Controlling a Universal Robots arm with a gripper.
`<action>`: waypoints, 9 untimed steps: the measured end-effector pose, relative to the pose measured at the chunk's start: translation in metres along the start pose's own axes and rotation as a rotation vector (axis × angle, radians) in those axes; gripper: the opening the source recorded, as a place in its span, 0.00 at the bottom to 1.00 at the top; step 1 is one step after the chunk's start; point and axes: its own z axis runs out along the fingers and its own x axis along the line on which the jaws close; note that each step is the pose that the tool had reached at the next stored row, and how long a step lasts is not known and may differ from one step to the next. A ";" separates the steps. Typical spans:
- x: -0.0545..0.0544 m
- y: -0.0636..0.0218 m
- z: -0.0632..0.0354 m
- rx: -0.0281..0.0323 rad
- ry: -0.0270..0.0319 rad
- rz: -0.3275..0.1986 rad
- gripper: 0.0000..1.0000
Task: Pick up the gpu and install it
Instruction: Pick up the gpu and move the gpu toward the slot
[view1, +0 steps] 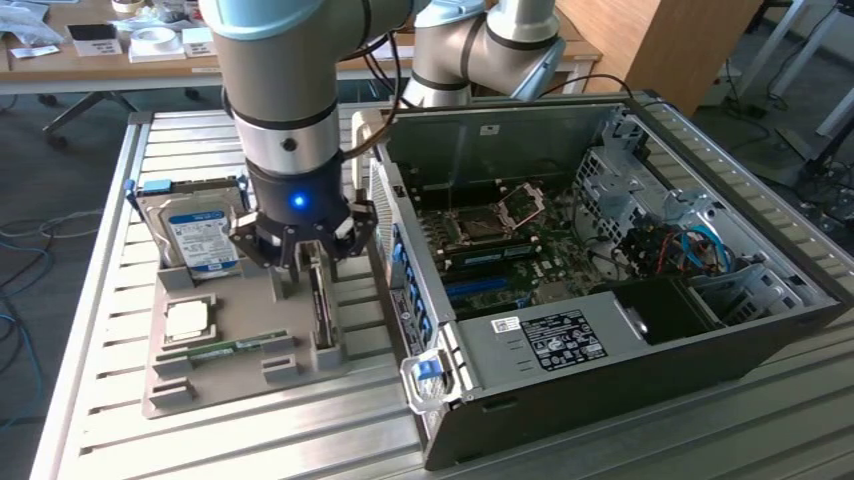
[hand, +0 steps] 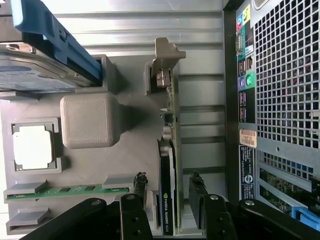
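The hand (view1: 304, 256) hangs straight down from the arm, released. In the wrist view its two fingers (hand: 141, 186) stand apart on either side of the gpu (hand: 169, 130), with a sliver of daylight showing between each pad and the card. Nothing is gripped yet. I judge this to be the moment just before the squeeze, with the card untouched in its holder.

The gpu (view1: 322, 315) stands on edge in a slot of the grey fixture tray (view1: 220, 385) and sits directly under the hand. In the exterior view, with the hand at the centre of the dial, its long axis runs close to the 12-to-6 line. The fingers face each other across that line, so they would meet the card's two broad faces and not its ends. The silver end bracket (hand: 164, 55) is at the far end of the card from the fingers, and the hand stands near the card's middle.

On the same dial:
- The hard drive (view1: 200, 240) stands in its blue cradle at about 9 o'clock.
- The processor chip (view1: 188, 318) lies at about 8 o'clock.
- The RAM stick (view1: 220, 352) stands on edge at about 7 o'clock.
- The open computer case (view1: 667, 370) lies on its side on the tabletop (view1: 107, 300) at 3 o'clock, just beside the tray, with its open side facing up.
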 end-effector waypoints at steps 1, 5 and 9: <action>0.000 -0.0005 0.0007 0.0002 0.0002 0.000 0.47; -0.001 -0.0025 0.0049 0.0000 0.0000 0.000 0.47; -0.001 -0.0039 0.0099 0.0001 0.0001 0.000 0.47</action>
